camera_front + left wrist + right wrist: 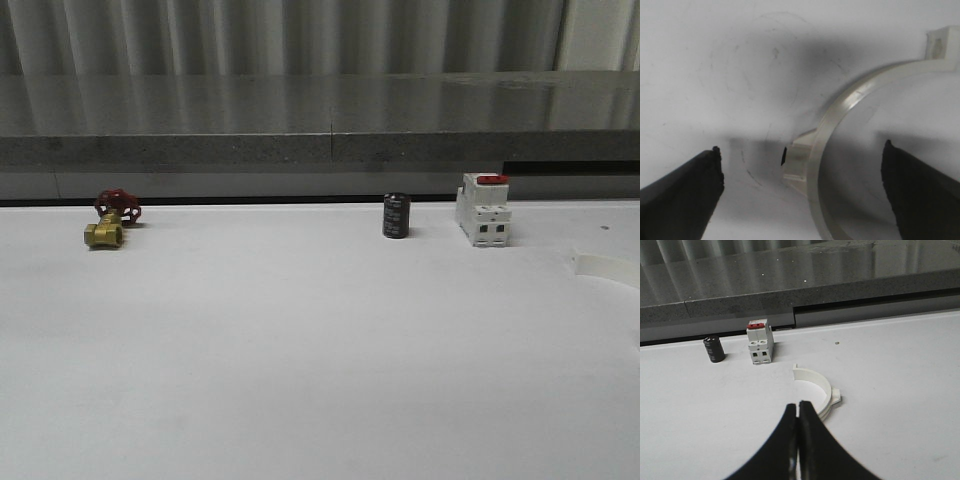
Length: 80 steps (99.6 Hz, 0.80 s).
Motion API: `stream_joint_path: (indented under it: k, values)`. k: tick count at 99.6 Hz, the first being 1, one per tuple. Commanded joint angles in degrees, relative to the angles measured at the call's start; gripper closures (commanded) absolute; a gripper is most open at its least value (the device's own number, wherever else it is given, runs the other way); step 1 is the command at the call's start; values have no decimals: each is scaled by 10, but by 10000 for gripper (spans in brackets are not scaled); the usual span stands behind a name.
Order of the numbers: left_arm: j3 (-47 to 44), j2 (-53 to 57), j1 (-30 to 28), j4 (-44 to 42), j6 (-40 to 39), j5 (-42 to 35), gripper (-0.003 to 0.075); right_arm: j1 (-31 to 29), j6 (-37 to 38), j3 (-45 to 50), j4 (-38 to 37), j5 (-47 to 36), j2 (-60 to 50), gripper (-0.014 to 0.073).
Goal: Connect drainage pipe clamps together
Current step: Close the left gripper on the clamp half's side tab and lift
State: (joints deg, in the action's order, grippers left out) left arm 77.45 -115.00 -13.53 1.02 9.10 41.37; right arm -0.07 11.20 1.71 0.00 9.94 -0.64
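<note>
On the tabletop (300, 350): step in hand is the first pickup; clamps not yet joined.
Clamp half (840, 115): between left end effector (802, 172) fingers, spread apart.
Other clamp half (817, 385): at 12 o'clock of right end effector (799, 412), pressed together, empty.
Next: left closes on band.

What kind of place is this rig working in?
Probably a lab or test bench, not a home: a plain white table holding unrelated hardware samples, a brass valve, a circuit breaker, a black cylinder, with a grey stone-like ledge behind.
</note>
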Motion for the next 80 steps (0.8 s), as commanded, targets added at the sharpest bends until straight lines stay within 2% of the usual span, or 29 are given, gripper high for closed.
stream_joint_path:
  k: [1, 31, 37, 42, 49, 68, 80]
  values:
    - [15, 20, -1, 0, 4, -18, 102, -2, -2, -10, -4, -48, -12, 662]
    - [15, 17, -1, -18, 8, -29, 104, -2, -2, -10, -4, -48, -12, 662]
    - [15, 17, -1, -20, 8, -29, 129, -2, -2, -10, -4, -48, -12, 662]
    - [15, 17, -1, -20, 8, -28, 175, -2, -2, -10, -4, -48, -12, 662]
    - [15, 17, -1, -19, 8, -28, 279, -2, -2, -10, -4, -48, -12, 662]
    - [15, 17, -1, -6, 8, -25, 622, -2, -2, -10, -4, -48, -12, 662]
    - [15, 17, -1, -3, 8, -14, 739, -2, -2, -10, -4, -48, -12, 662]
